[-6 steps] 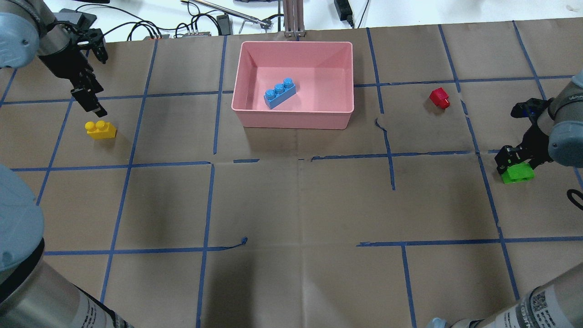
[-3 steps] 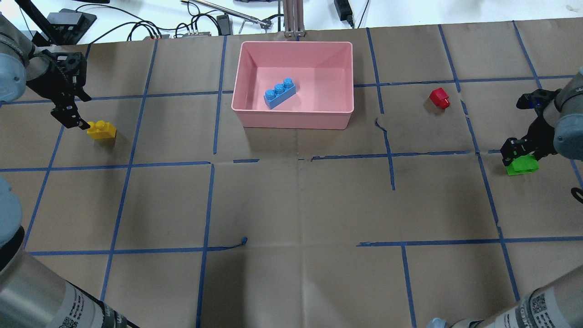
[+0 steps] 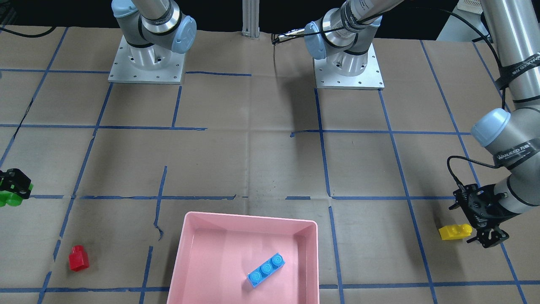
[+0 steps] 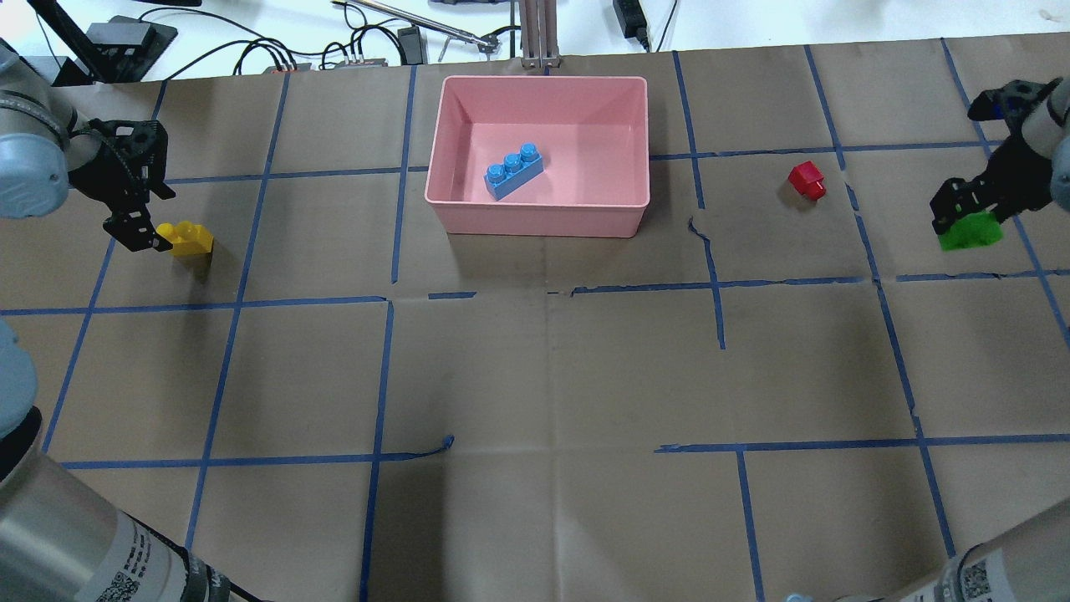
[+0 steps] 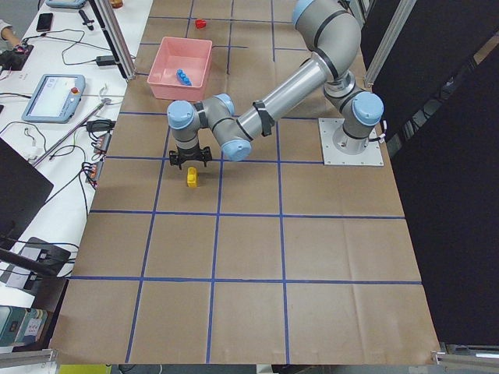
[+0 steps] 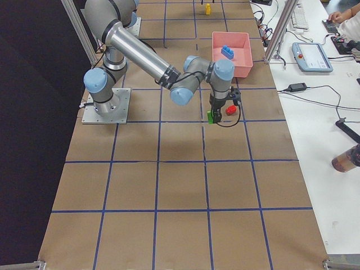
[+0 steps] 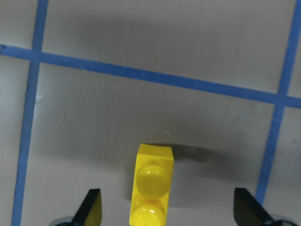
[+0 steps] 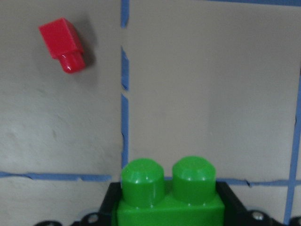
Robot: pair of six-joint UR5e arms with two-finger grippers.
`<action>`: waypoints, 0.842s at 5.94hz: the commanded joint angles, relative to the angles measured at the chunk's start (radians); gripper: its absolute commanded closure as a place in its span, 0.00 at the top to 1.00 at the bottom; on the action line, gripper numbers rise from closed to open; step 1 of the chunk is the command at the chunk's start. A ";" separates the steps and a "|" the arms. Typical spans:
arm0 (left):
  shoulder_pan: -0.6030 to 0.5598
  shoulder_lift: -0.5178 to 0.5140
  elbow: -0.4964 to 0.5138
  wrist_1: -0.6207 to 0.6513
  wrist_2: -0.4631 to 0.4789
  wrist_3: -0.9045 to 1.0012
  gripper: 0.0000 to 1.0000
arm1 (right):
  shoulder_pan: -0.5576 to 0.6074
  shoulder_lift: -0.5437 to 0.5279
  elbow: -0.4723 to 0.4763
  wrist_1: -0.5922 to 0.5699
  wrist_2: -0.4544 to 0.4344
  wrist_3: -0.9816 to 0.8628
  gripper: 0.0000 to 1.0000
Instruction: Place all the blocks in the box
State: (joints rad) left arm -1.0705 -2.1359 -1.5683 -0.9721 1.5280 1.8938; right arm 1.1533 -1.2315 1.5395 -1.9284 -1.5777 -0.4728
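The pink box (image 4: 535, 220) stands at the table's far middle with the blue block (image 4: 514, 170) lying inside it; both also show in the front view, box (image 3: 249, 216) and blue block (image 3: 265, 269). The yellow block (image 4: 191, 240) stands on the paper at the left. My left gripper (image 4: 159, 238) is open and low, with its fingers still above the yellow block. My right gripper (image 4: 961, 219) is shut on the green block (image 4: 970, 231) and holds it above the table (image 8: 167, 197). The red block (image 4: 807, 181) lies on its side, left of the right gripper.
Blue tape lines cross the brown paper cover. Cables, a power brick and a metal post (image 4: 539, 33) lie beyond the table's far edge, behind the box. The two arm bases (image 3: 348, 63) stand on the robot's side of the table.
My left gripper came down and forward until it hovered over the yellow block. My right gripper, shut on the green block, lifted it and carried it toward the table's far side.
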 commanded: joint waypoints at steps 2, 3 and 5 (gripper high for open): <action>0.001 -0.061 -0.016 0.044 0.000 0.010 0.98 | 0.249 0.071 -0.286 0.213 0.004 0.231 0.33; -0.003 -0.061 -0.013 0.043 0.000 -0.008 0.75 | 0.363 0.125 -0.349 0.213 0.001 0.326 0.33; -0.009 -0.045 -0.003 0.043 0.000 -0.030 0.00 | 0.555 0.276 -0.492 0.203 0.005 0.547 0.33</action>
State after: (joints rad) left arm -1.0780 -2.1876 -1.5763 -0.9295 1.5279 1.8645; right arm 1.6075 -1.0366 1.1254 -1.7197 -1.5733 -0.0393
